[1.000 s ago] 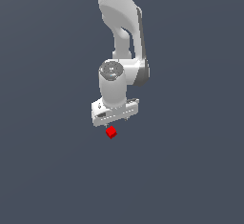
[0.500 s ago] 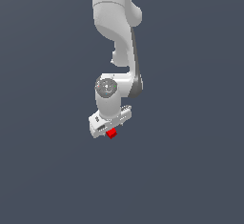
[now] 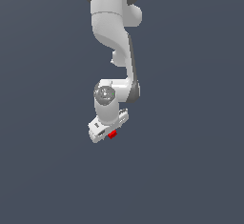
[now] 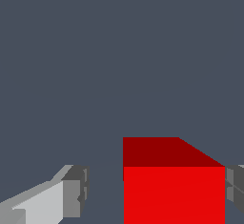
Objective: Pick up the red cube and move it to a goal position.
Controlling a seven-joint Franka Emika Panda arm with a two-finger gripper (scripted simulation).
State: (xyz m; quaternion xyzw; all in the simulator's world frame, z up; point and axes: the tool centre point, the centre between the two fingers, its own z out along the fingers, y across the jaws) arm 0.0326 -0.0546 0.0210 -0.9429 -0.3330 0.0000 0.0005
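Note:
The red cube (image 3: 113, 134) is tiny and bright red; in the exterior view it peeks out from under the white gripper (image 3: 109, 131), which has come down over it. In the wrist view the cube (image 4: 174, 194) sits between the two fingers. One grey pad (image 4: 234, 189) is right against one side of the cube. The other finger (image 4: 76, 192) stands apart from it with a clear gap. The jaws are open around the cube, off-centre. The lower part of the cube is cut off by the wrist view's edge.
A plain dark grey surface (image 3: 190, 170) lies all around the cube. The white arm (image 3: 114, 32) reaches down from the top of the exterior view.
The gripper has come down from above the cube until its fingers stand on both sides of it. The cube has not moved.

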